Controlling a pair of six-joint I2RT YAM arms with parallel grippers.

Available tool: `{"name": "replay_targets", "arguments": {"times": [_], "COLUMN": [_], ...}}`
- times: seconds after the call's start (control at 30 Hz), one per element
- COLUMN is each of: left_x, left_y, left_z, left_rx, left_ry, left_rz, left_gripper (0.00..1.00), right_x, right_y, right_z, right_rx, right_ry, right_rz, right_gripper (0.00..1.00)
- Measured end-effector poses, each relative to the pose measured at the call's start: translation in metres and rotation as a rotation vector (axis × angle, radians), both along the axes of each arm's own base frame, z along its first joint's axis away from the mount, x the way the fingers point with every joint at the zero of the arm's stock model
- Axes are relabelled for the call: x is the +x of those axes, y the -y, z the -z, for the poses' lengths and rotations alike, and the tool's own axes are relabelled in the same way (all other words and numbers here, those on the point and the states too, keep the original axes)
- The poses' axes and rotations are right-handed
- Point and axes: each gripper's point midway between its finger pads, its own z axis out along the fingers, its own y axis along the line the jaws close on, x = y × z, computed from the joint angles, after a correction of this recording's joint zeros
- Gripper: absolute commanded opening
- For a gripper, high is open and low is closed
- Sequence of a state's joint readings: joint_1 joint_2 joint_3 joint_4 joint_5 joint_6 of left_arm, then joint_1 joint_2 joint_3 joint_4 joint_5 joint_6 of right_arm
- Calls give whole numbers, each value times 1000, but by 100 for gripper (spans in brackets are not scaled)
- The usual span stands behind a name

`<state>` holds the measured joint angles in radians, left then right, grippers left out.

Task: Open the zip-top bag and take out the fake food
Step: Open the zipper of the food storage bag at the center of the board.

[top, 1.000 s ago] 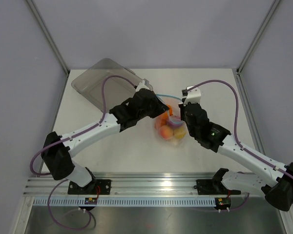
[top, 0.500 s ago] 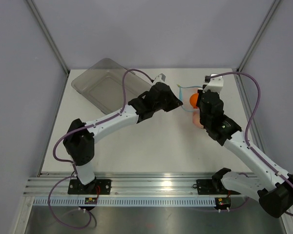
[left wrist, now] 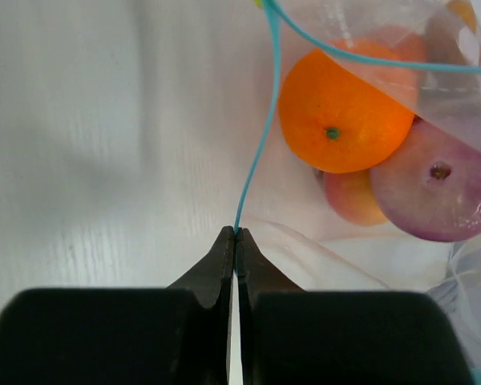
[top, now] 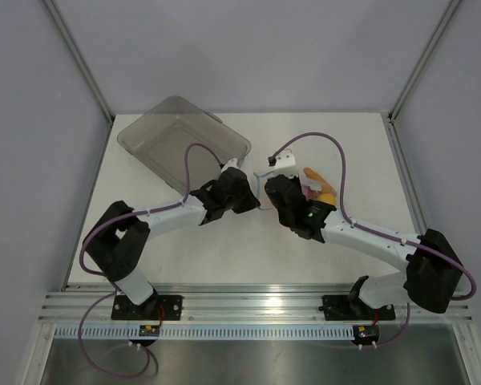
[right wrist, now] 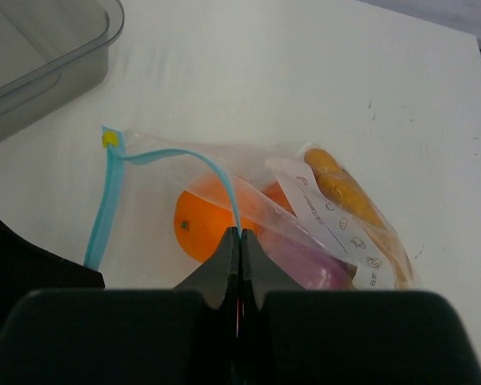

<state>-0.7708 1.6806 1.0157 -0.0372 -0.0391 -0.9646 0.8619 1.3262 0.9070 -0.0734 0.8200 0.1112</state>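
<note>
Jaws tight on zip-top bag [right wrist: 298, 210] edges

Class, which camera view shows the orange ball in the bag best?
The left wrist view: the orange ball is large and sharp, its stem dot clear, only partly covered by the bag. The right wrist view shows it smaller, through plastic. In the top view the right arm covers much of the bag; the ball cannot be made out.
</note>
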Motion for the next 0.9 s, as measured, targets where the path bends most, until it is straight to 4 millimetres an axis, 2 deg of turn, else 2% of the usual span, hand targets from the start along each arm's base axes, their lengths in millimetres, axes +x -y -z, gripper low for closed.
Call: {"name": "replay_targets", "arguments": {"times": [0.07, 0.2, 0.33, 0.4, 0.43, 0.47, 0.53, 0.6, 0.73, 0.8, 0.9], "left_x": [-8, -19, -24, -27, -28, -28, -30, -31, -35, -36, -32], "left_y": [-9, -17, -14, -11, -10, -9, -9, -12, -24, -29, -37], "left_z": [-2, -13, -15, -12, -11, -9, -7, -4, 4, -3, -26], "left_rx": [8, -3, 15, 22, 22, 24, 6, -5, 6, 15, 30], "left_ry": [23, 91, 128, 133, 133, 130, 120, 120, 103, 119, 193], "left_rz": [18, 62, 170, 234, 257, 276, 294, 306, 301, 296, 274], "left_gripper": [0, 3, 15, 27, 37, 57, 72, 80, 82, 82, 82], "right_x": [-6, -13, -16, -16, -16, -16, -16, -17, -17, -18, -18], "right_y": [-11, -16, -22, -23, -24, -24, -24, -24, -27, -28, -29], "right_z": [7, 14, 17, 20, 21, 22, 23, 23, 23, 22, 22], "right_rx": [-31, -62, -81, -88, -92, -92, -92, -89, -75, -64, -61], "right_ry": [-12, -33, -51, -61, -65, -68, -72, -72, -76, -76, -78], "right_rz": [-20, -33, -42, -43, -42, -41, -39, -38, -50, -56, -58], "right_gripper": [0, 0, 0, 0, 0, 0, 0, 0, 1, 1, 1]}}
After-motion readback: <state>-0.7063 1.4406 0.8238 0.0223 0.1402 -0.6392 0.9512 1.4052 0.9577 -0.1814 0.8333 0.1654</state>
